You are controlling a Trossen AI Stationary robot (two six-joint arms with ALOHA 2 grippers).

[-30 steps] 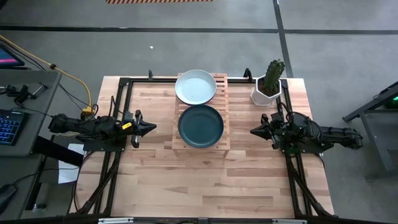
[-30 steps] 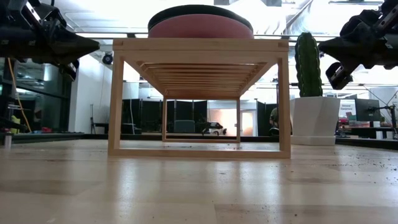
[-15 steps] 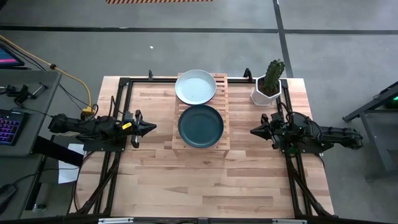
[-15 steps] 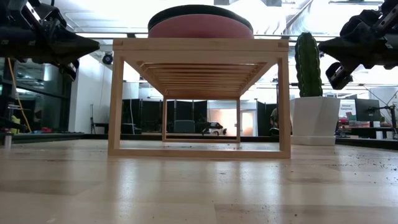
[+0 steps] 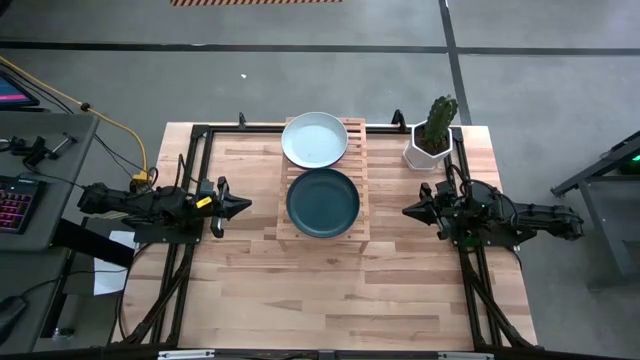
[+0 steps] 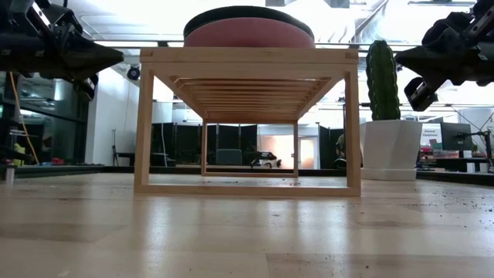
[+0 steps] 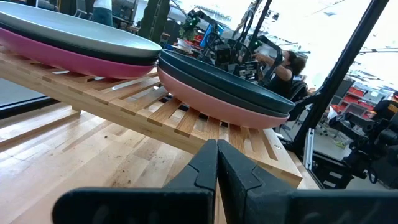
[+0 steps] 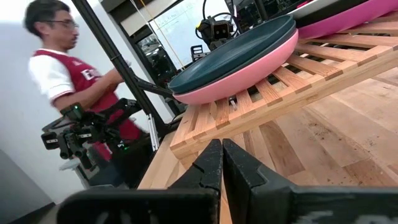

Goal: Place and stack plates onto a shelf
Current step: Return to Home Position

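The slatted wooden shelf (image 5: 323, 180) stands mid-table and carries two plate stacks. The far stack is topped by a pale mint-white plate (image 5: 314, 139) over a pink one (image 7: 68, 59). The near stack has dark teal plates (image 5: 323, 202) over a pink plate (image 6: 248, 35). My left gripper (image 5: 246, 205) hovers shut to the left of the shelf, and its fingers (image 7: 217, 163) point at the shelf. My right gripper (image 5: 407, 211) hovers shut to the right of the shelf, with its fingers (image 8: 222, 163) aimed at the near stack (image 8: 239, 59). Both are above the tabletop and touch nothing.
A cactus in a white pot (image 5: 432, 136) stands at the far right corner, just beyond my right arm. A person in a red and white shirt (image 8: 74, 74) stands beyond the table's left side. Bare plank tabletop (image 5: 330, 290) lies near of the shelf.
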